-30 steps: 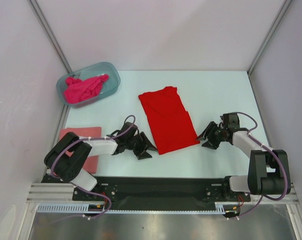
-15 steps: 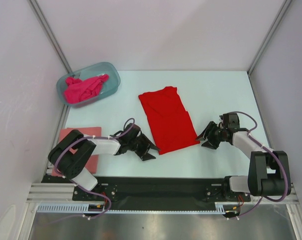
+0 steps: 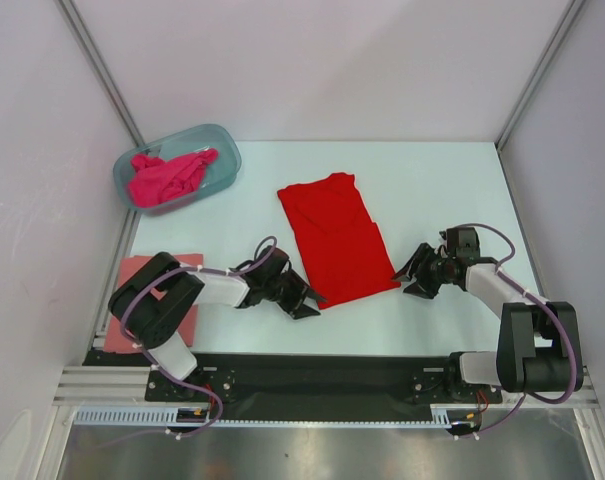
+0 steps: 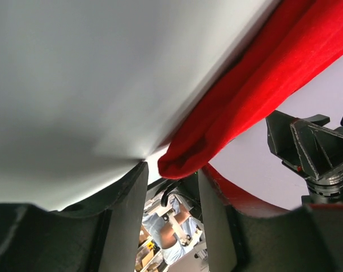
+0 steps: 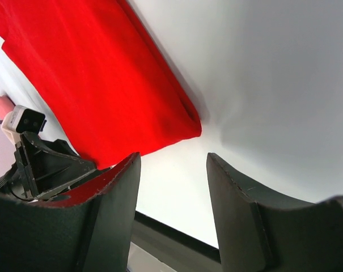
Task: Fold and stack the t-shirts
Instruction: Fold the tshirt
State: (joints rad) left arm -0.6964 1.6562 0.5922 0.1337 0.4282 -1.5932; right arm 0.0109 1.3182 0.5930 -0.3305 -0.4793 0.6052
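Observation:
The bright red t-shirt (image 3: 337,237) lies folded lengthwise on the table's middle. My left gripper (image 3: 308,303) is open at its near left corner; in the left wrist view that corner (image 4: 182,161) sits just ahead of the open jaws. My right gripper (image 3: 414,276) is open beside the near right corner, which shows in the right wrist view (image 5: 185,127) just ahead of the fingers. The salmon-pink t-shirt (image 3: 142,268) lies folded at the near left, partly under the left arm. The magenta t-shirt (image 3: 167,177) is crumpled in the tub.
The translucent blue-grey tub (image 3: 225,152) stands at the far left. White walls enclose the table on three sides. The black base rail (image 3: 312,375) runs along the near edge.
My left gripper has moved right, up to the red shirt's near left corner. The right gripper has stayed in place.

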